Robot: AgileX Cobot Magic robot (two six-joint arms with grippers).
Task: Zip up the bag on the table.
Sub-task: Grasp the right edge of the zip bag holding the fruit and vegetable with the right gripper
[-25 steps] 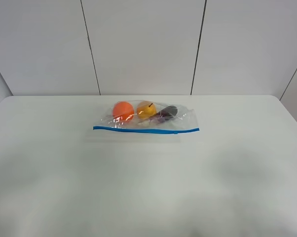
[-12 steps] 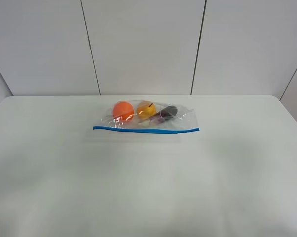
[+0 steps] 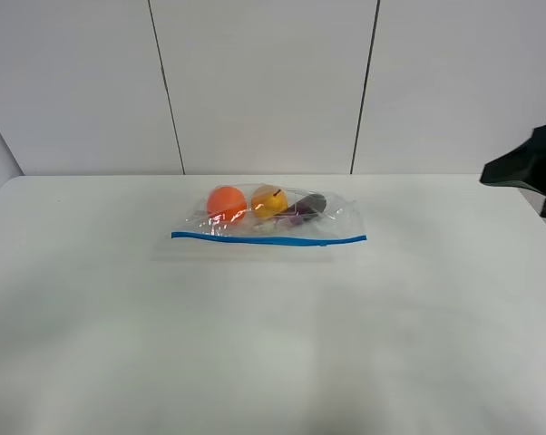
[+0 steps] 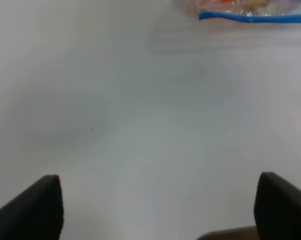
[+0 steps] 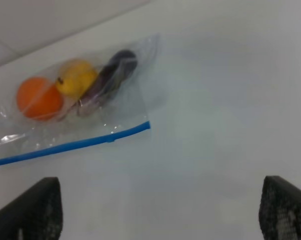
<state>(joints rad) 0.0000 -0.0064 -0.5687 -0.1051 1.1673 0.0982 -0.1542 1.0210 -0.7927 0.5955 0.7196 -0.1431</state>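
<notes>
Right pincer (image 5: 159, 207) and left pincer (image 4: 158, 205) released, empty, over the worktop (image 3: 273, 344).
The bag (image 3: 268, 217) lies to the left of the right pincer, well apart; pinching its blue zip strip (image 3: 268, 238) with 1 pincer only could drag the loose film.

The left claw (image 4: 158, 200) and right claw (image 5: 159, 200) have broad matte-black fingers (image 4: 35, 210), the right's finely dimpled.
</notes>
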